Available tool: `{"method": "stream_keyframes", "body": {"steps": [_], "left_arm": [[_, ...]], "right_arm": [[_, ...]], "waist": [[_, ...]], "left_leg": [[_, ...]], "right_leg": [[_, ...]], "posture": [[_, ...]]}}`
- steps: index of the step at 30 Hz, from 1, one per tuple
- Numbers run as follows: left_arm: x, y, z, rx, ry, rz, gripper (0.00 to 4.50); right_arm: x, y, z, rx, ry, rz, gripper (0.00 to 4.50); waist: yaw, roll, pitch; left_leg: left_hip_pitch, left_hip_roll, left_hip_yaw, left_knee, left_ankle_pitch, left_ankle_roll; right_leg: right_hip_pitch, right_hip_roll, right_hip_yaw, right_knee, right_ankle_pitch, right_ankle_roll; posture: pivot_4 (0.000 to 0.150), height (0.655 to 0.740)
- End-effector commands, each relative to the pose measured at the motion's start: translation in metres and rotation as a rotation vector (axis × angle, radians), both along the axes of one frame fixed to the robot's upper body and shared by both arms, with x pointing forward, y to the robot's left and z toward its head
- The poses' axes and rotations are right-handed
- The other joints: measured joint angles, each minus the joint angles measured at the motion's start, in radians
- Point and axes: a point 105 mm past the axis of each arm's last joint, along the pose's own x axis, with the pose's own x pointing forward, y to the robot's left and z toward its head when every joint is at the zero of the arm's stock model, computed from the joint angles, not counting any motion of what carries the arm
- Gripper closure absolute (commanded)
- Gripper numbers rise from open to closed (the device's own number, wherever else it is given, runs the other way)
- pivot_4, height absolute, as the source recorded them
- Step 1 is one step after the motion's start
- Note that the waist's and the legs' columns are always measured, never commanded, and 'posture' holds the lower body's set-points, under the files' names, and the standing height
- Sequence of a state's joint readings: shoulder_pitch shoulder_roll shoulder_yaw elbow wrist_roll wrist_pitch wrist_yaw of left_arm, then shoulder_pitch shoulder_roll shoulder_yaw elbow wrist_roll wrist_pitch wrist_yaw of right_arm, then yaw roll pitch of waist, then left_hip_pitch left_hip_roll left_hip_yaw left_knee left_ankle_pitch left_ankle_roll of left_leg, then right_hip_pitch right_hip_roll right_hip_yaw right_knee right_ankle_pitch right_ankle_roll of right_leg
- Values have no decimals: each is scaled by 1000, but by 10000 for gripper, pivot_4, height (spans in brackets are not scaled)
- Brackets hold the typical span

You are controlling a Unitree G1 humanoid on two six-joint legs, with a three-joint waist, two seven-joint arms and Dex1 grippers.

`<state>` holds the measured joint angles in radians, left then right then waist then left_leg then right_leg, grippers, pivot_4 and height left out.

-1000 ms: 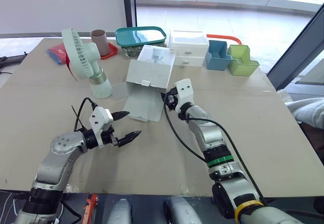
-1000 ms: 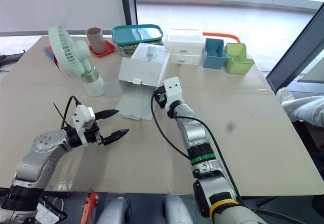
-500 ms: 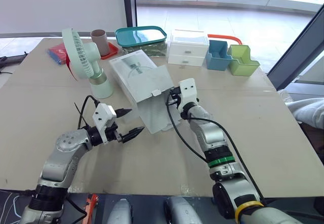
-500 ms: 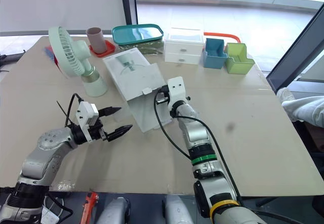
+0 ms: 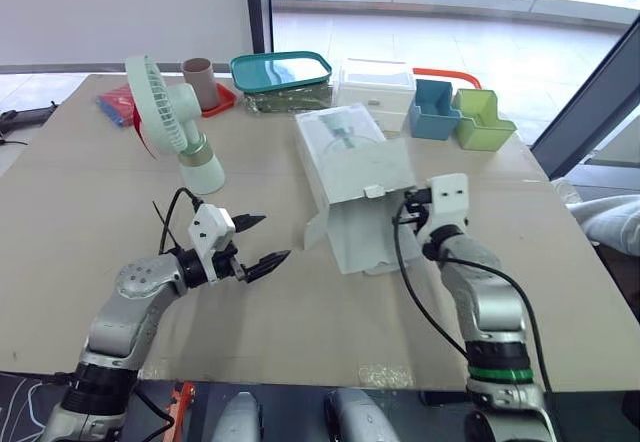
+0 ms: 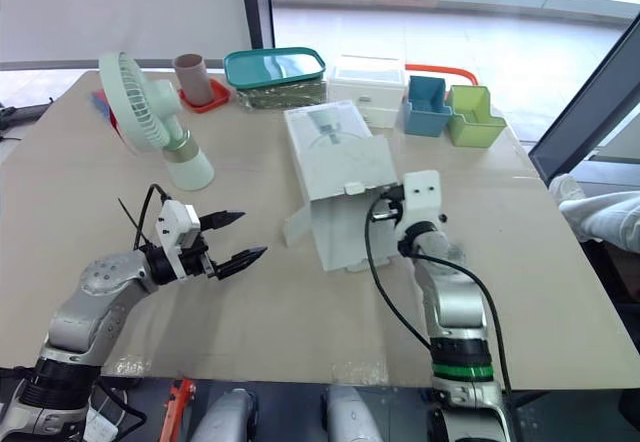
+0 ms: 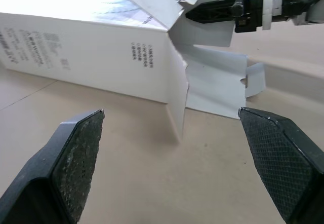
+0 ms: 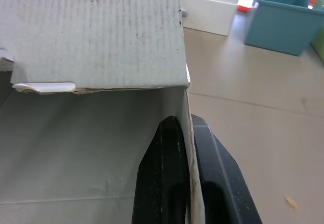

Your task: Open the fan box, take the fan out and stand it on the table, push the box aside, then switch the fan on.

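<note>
The pale green fan [image 5: 170, 127] stands upright on the table at the back left. The white fan box [image 5: 350, 157] lies in the middle of the table, its open end and loose flaps facing the front. My right gripper [image 5: 405, 212] is at the box's right front corner, shut on the box's side wall [image 8: 185, 117], with one finger [image 8: 162, 183] inside and one outside. My left gripper [image 5: 272, 238] hovers open over the table left of the box, apart from it, with nothing between its fingertips [image 7: 81, 158].
Along the back edge stand a brown cup on a red tray [image 5: 197, 80], a teal-lidded container [image 5: 280, 70], a white drawer unit [image 5: 375, 90], a blue bin [image 5: 432, 109] and a green bin [image 5: 482, 119]. Bare tabletop [image 5: 300, 312] lies in front of the box.
The box has swung and slid to the right with my right gripper holding its wall. My left gripper has shifted slightly right and stayed open. The fan has not moved.
</note>
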<state>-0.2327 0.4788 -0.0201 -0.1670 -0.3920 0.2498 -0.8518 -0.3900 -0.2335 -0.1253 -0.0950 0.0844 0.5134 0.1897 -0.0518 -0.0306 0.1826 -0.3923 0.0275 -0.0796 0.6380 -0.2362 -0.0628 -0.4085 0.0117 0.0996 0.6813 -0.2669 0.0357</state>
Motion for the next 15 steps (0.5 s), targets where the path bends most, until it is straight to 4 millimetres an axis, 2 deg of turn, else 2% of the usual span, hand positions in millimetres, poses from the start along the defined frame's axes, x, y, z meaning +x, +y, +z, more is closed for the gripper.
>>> {"method": "stream_keyframes", "body": {"steps": [1, 2, 4, 9, 12, 15], "left_arm": [[-3, -2, 9, -11, -37, -11, 0], [-2, -2, 9, -13, -35, -10, 0], [-1, -2, 9, -14, -34, -12, 0], [1, -1, 10, -9, -39, -21, 0], [0, -2, 10, -5, -37, -40, 0], [-11, -11, 7, 11, -4, -154, 0]], "right_arm": [[-24, -27, 18, 49, -37, -96, 44508], [-35, -49, 11, 63, -18, -174, 44508], [-53, -78, 1, 90, 10, -284, 44508], [-78, -118, -7, 101, 25, -430, 44508], [-85, -128, -7, 105, 25, -460, 44508], [-87, -139, -13, 152, 32, -512, 44508]], "waist": [[0, 0, 0], [-2, 0, 0], [-2, 0, 0], [6, 0, 0], [3, 1, -1], [-1, 1, -1]], "left_leg": [[0, 0, 0, 0, 0, 0], [0, 0, 0, 0, 0, 0], [0, 0, 1, 0, 0, 0], [0, -1, 0, 0, 0, 0], [1, -2, 1, 0, 0, 1], [2, -1, 3, 0, 0, 1]], "right_leg": [[0, 0, 0, 0, 0, 0], [0, 0, 0, 0, 0, 0], [0, 0, 1, 0, 0, 0], [1, -1, 0, 0, -3, 2], [1, -1, 2, 0, -3, 2], [1, 0, 4, 0, -3, 2]], "posture": [[1500, 7400], [1500, 7400], [1500, 7400], [1500, 7400], [1500, 7400], [1500, 7400]]}}
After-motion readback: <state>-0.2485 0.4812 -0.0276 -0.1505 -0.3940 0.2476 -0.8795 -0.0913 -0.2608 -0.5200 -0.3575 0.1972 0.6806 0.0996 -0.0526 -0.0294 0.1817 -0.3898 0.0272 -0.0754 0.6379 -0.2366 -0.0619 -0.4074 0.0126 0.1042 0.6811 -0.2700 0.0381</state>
